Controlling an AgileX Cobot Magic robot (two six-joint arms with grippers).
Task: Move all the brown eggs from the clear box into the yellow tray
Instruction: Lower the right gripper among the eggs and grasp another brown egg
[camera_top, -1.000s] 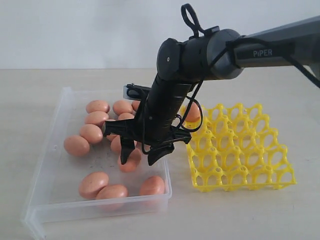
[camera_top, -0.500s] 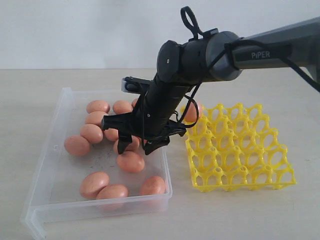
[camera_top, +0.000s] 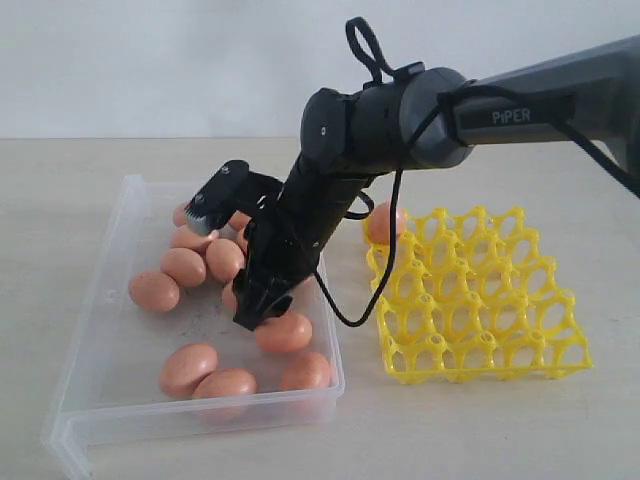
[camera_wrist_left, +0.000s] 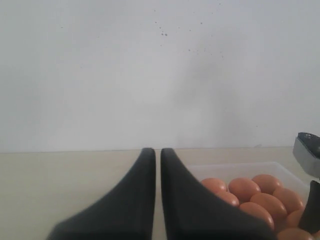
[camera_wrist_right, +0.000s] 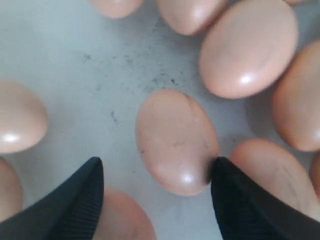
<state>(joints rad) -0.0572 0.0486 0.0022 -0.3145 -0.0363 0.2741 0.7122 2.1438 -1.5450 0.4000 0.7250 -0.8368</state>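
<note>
Eggs (camera_top: 183, 266) mostly loose on the floor of the box (camera_top: 100, 330), bunched toward its far side, three along the near wall. One egg (camera_top: 384, 222) seated in the far corner cup of the tray (camera_top: 480, 300), just beside the box. Right gripper (camera_wrist_right: 156, 172) low inside the box, spread wide, straddling a single egg (camera_wrist_right: 176, 141). One finger (camera_wrist_right: 235, 200) tight against that egg's side, the other apart from it. Left gripper (camera_wrist_left: 158, 165) pressed together, pinching nothing, outside the box.

right arm (camera_top: 335, 165) hides some brown eggs (camera_top: 183, 266), clear box (camera_wrist_left: 237, 167) cut by edge
</note>
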